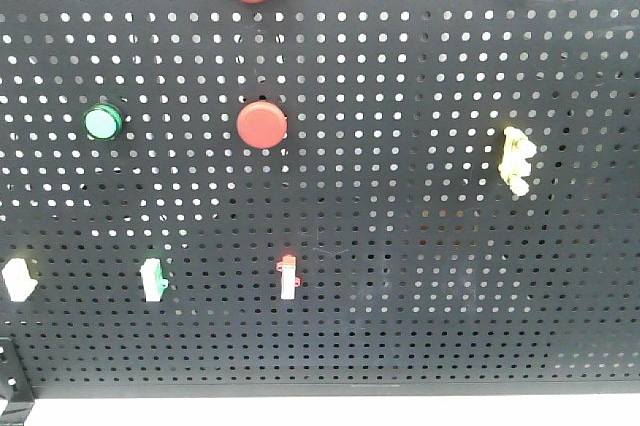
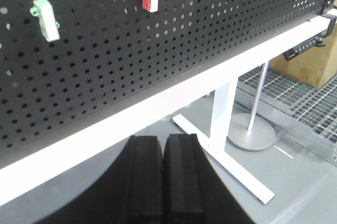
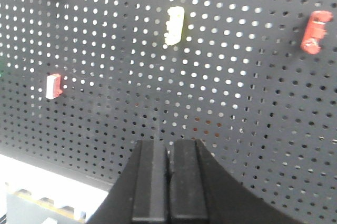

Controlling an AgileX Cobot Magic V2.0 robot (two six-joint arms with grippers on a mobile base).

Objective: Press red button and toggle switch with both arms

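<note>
Both grippers, left gripper and right gripper, have jaws pressed together, holding nothing, clear of the pegboard. The red button sits at board centre; the red toggle switch is below it. You should approach square-on, using closed fingertips as a blunt pusher, each arm on its own target.

A grey floor is seen beneath a white frame rail, with a metal grating, a round-based stand and a cardboard box beyond.
</note>
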